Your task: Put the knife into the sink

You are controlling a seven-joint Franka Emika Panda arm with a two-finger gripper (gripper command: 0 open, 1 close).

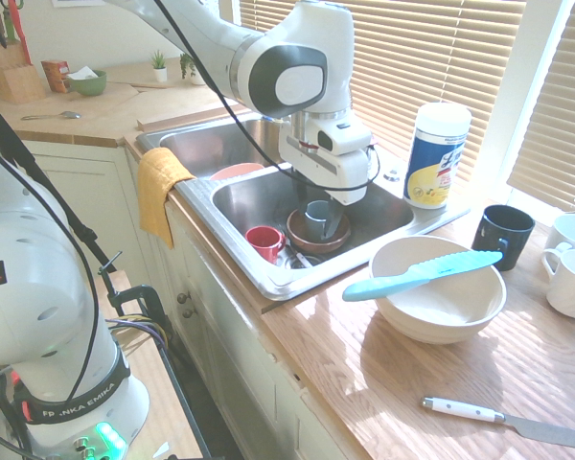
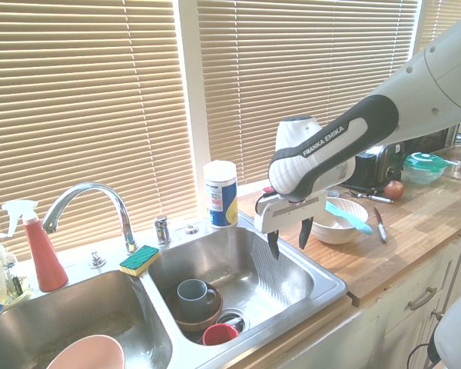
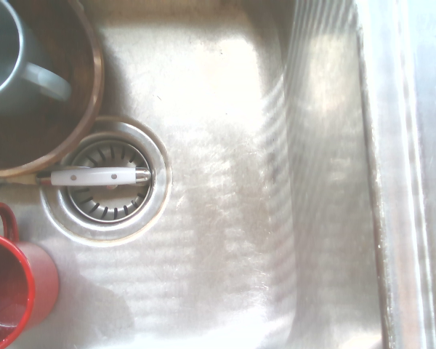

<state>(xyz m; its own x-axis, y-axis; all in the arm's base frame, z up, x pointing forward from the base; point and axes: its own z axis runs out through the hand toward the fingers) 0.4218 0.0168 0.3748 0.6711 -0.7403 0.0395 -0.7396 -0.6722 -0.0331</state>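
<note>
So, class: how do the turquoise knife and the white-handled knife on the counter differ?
The turquoise knife lies across the bowl; the white-handled knife lies flat on the counter. The turquoise knife is one colour throughout; the white-handled knife has a grey metal blade. Both are out of the sink.

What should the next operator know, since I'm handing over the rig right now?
Hand: open, holding nothing, above the sink's right basin as the second exterior view shows it.
Turquoise knife: lying across the top of the white bowl on the counter.
Sink: mugs and a brown bowl in that basin.
Done: nothing of the transfer yet.
Left: grasp the knife, carry it over, release it in the sink.
</note>
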